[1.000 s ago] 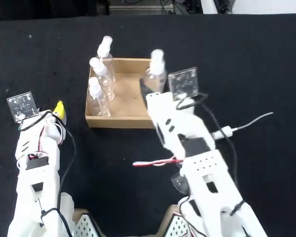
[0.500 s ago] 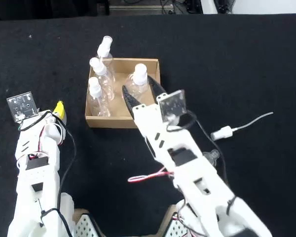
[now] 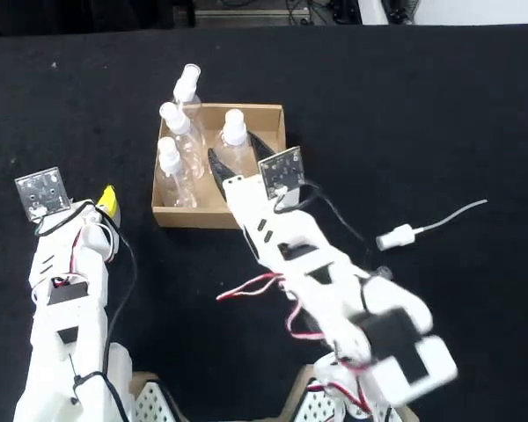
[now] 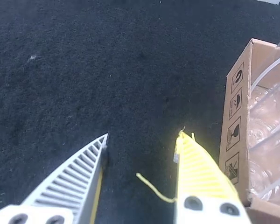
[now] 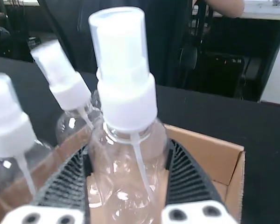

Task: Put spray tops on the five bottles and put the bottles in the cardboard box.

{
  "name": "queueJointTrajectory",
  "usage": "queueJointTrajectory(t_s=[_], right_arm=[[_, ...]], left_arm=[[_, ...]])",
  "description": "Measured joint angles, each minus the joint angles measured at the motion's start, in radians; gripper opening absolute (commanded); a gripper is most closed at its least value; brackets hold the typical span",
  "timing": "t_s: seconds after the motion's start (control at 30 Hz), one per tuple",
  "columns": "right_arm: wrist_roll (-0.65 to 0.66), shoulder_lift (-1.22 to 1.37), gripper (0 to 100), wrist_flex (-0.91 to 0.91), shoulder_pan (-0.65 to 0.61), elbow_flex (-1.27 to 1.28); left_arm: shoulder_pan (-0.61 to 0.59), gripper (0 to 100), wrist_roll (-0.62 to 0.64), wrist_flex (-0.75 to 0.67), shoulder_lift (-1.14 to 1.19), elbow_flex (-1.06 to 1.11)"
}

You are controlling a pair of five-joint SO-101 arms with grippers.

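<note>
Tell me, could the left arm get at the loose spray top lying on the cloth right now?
Probably not. The spray top lies far over on the other side, and the right arm, holding a bottle at the box, stretches across between it and the left gripper.

Three capped clear bottles point(image 3: 175, 172) stand in the cardboard box point(image 3: 202, 215), spray top point(image 3: 396, 236) apart.

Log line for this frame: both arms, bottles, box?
right gripper: shut on capped bottle, over box | left gripper: open, empty, beside box | box: three other bottles, capped | table: loose spray top
</note>
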Motion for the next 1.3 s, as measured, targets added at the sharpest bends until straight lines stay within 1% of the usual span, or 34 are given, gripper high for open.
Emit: queueJointTrajectory(t_s=[0.23,0.4,0.5,0.7,0.8,0.87,1.07,1.23,1.3], right_arm=[[0.012,0.155,2.8,-0.032,0.000,-0.094],[0.144,0.209,3.0,-0.032,0.000,-0.120],[0.175,0.215,3.2,-0.034,0.000,-0.120],[0.176,0.215,3.3,-0.034,0.000,-0.120],[0.143,0.215,3.3,-0.026,0.000,-0.127],[0.129,0.215,3.3,0.028,0.000,-0.153],[0.081,0.193,3.3,0.275,0.000,-0.267],[0.069,0.172,3.4,0.322,0.000,-0.270],[0.069,0.172,5.1,0.325,0.000,-0.270]], left_arm=[[0.000,20,0.000,0.000,0.000,0.000],[0.000,20,0.000,0.000,0.000,0.000],[0.000,20,0.000,0.000,0.000,0.000],[0.000,20,0.000,0.000,0.000,0.000],[0.000,20,0.000,0.000,0.000,0.000],[0.000,20,0.000,0.000,0.000,0.000],[0.000,20,0.000,0.000,0.000,0.000],[0.000,20,0.000,0.000,0.000,0.000],[0.000,20,0.000,0.000,0.000,0.000]])
